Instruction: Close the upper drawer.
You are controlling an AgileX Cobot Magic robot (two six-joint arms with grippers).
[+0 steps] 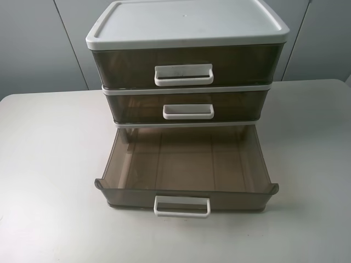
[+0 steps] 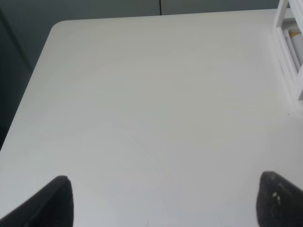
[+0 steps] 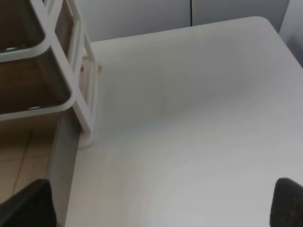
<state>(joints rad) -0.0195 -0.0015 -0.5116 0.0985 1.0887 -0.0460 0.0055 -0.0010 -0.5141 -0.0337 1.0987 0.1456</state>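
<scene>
Care goes into picking the tier: the upper drawer (image 1: pixel 186 104), in the unit (image 1: pixel 186 22) at mid far edge of the bench (image 1: pixel 44 164), already looks flush, so at most a square push on its handle (image 1: pixel 188 116) remains. The bottom drawer (image 1: pixel 186 161) juts toward the near edge, blocking a low approach; the left gripper (image 2: pixel 163 203) and right gripper (image 3: pixel 161 203) hover with fingers spread, empty

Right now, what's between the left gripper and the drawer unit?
Only bare table. The left wrist view shows nothing else from the left gripper to the unit.
</scene>
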